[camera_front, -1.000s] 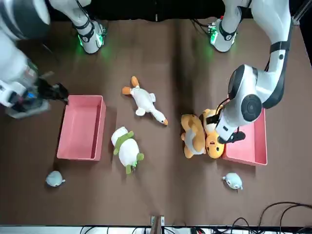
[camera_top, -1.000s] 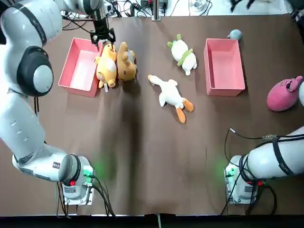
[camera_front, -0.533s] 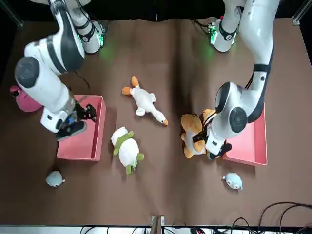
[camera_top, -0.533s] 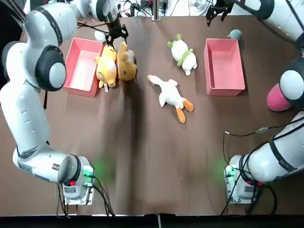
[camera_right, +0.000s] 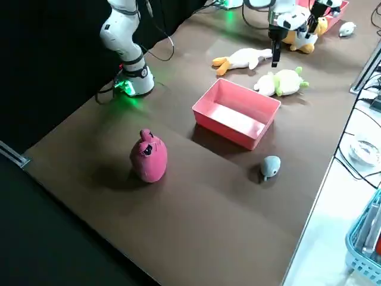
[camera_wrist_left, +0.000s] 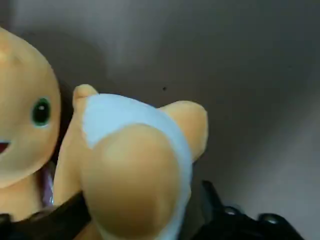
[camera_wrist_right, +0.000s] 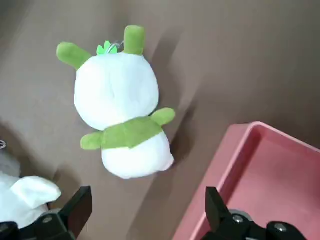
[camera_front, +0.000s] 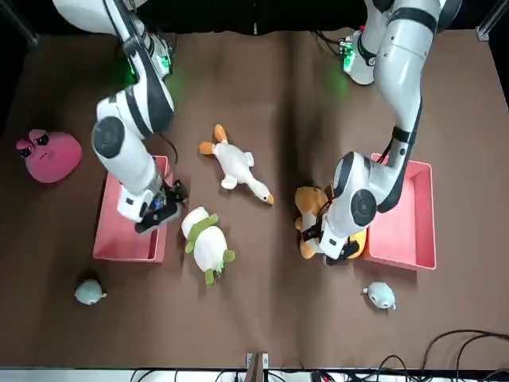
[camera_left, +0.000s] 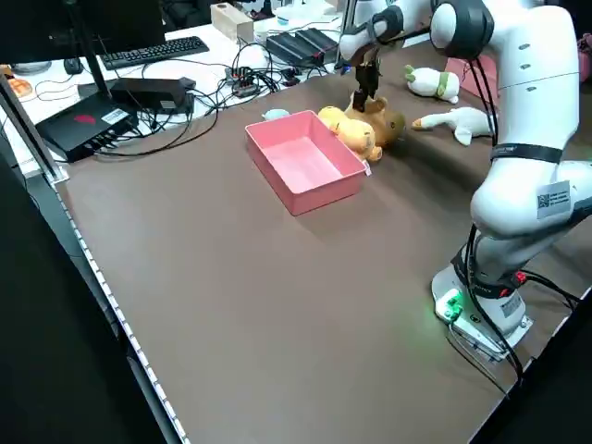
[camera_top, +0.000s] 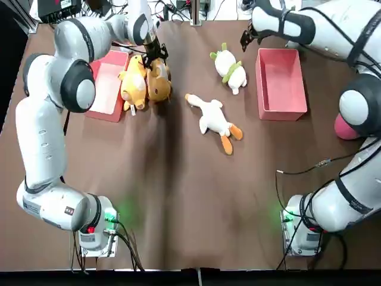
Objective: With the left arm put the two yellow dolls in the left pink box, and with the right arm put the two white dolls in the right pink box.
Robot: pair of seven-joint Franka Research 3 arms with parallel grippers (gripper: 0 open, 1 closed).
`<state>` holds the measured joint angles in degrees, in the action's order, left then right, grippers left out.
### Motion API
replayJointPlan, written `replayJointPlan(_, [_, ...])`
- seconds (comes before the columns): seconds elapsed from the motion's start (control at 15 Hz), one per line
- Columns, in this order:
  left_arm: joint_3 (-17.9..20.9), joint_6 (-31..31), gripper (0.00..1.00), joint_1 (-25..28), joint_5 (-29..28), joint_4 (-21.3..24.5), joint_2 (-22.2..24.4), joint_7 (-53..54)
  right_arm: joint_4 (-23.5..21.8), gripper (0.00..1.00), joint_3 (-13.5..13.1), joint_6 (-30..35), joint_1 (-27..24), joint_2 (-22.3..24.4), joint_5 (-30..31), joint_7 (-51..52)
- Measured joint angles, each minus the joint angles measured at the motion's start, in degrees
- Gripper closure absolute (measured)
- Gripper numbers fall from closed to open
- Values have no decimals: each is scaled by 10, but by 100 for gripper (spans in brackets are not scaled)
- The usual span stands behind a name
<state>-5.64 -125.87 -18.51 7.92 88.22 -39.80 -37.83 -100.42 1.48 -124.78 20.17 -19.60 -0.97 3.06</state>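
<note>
Left gripper [camera_top: 156, 52]: over the two yellow dolls [camera_top: 146, 80], fingers spread on both sides of the darker one; contact seems not yet made.
Yellow dolls: on the table, just beside the left pink box [camera_top: 101, 83].
Right gripper [camera_wrist_right: 145, 220]: open, empty, between the white-green doll [camera_top: 229, 67] and the right pink box [camera_top: 281, 83].
White goose [camera_top: 213, 119]: on the table, mid-way between the boxes.
</note>
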Motion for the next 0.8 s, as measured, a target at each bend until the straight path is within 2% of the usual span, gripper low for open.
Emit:
replayJointPlan(0.13, [0,-5,35,-5,0,-1,-6,0,-1,0,0,-20,7,-24,0,0])
replayJointPlan(0.47, [5,1,75,1,0,-15,-2,0,-2,0,0,-76,34,-82,0,4])
replayJointPlan(0.6, [6,49,90,16,0,-24,11,1,-3,0,2,-107,47,-105,0,23])
replayJointPlan(0.67, [6,86,95,23,0,-28,23,3,-4,0,2,-121,55,-115,0,35])
replayJointPlan(0.8, [5,147,97,36,0,-34,55,3,-3,0,2,-150,61,-128,0,79])
